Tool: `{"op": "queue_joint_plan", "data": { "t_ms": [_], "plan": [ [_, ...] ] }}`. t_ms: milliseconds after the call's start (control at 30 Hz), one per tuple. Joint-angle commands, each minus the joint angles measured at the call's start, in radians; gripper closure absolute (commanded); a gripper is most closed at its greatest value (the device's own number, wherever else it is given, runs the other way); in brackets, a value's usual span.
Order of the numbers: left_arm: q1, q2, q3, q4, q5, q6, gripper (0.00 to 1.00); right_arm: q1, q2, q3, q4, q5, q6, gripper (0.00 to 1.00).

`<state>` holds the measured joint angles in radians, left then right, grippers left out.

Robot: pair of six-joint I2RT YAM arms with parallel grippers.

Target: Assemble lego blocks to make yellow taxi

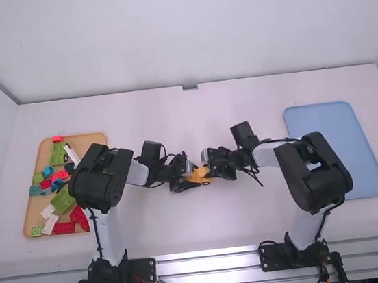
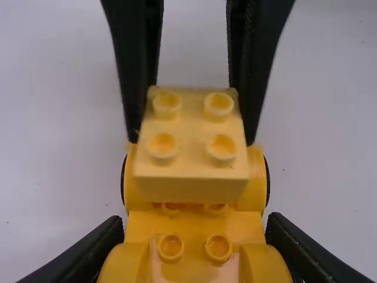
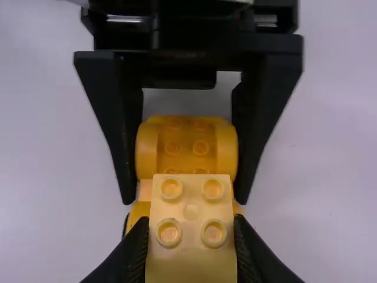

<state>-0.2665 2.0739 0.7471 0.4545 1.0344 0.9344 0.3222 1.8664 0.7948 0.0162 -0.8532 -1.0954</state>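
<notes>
Around the table's (image 1: pixel 207 232) middle, a pale yellow block (image 3: pixel 191 259) is pinched pretty snugly by the right gripper (image 1: pixel 210 170), fingers closed on its sides. Just across, the yellow car base (image 2: pixel 191 268) is clamped by the left gripper (image 1: pixel 189 177), so yeah, both are closed on something. In the left wrist view, part of the base is covered by the block, and whether the two are touching can't be told. Dark wheels (image 2: pixel 267 184) are mostly tucked away at the base's sides. Off to the left, a wooden tray (image 1: pixel 93 137) is loaded with red, green, blue and white blocks (image 1: pixel 64 201), partly blocked by the left arm (image 1: pixel 100 176). Over on the right, a blue tray (image 1: pixel 327 116) is partly covered by the right arm (image 1: pixel 315 171).
</notes>
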Motion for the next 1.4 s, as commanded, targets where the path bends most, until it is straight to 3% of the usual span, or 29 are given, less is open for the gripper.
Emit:
{"op": "queue_joint_plan", "data": {
  "t_ms": [0,733,1067,1267,1367],
  "plan": [
    [0.000,0.017,0.012,-0.002,0.022,-0.003,0.39,-0.003,0.015,0.009,0.000,-0.010,0.035,0.89],
    [-0.004,0.017,0.012,-0.001,0.023,-0.003,0.39,0.007,0.015,0.009,-0.020,0.039,0.033,0.86],
    [-0.001,0.017,0.012,-0.002,0.023,-0.003,0.39,0.019,0.015,0.009,-0.021,0.039,0.018,0.74],
    [0.001,0.017,0.012,-0.001,0.023,-0.003,0.39,0.019,0.015,0.009,-0.020,0.040,0.018,0.72],
    [-0.002,0.017,0.012,-0.001,0.023,-0.004,0.39,0.019,0.015,0.009,-0.019,0.039,0.018,0.65]
  ]
}}
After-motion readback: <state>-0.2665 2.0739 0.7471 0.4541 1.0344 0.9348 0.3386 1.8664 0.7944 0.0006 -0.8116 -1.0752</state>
